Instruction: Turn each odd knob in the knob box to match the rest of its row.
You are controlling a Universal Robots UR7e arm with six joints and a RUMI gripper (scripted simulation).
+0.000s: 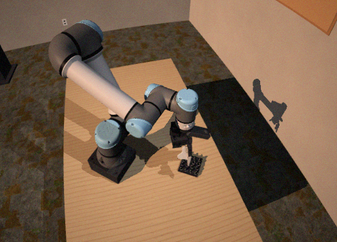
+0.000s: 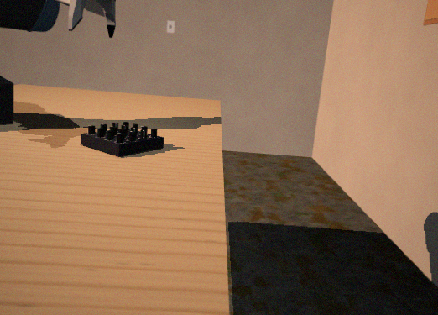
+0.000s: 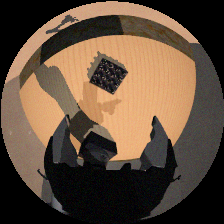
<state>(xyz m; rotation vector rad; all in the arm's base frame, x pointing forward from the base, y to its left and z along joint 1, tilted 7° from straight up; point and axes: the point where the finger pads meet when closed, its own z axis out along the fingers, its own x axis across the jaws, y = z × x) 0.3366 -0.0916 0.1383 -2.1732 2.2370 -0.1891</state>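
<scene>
The knob box (image 1: 190,166) (image 2: 122,139) (image 3: 108,75) is a small black square block with several short black knobs in rows. It lies flat on the wooden table (image 1: 145,198) (image 2: 105,224) (image 3: 150,90) near its right edge. The knob marks are too small to read in any view. My gripper (image 1: 187,157) (image 2: 91,28) (image 3: 110,116) is open and empty. It hangs high above the table, over the near side of the box and well clear of the knobs.
The arm's black base (image 1: 111,162) stands on the table left of the box. The table's right edge (image 2: 222,165) drops to a carpeted floor (image 2: 285,191). A wall (image 1: 274,53) runs along the right side.
</scene>
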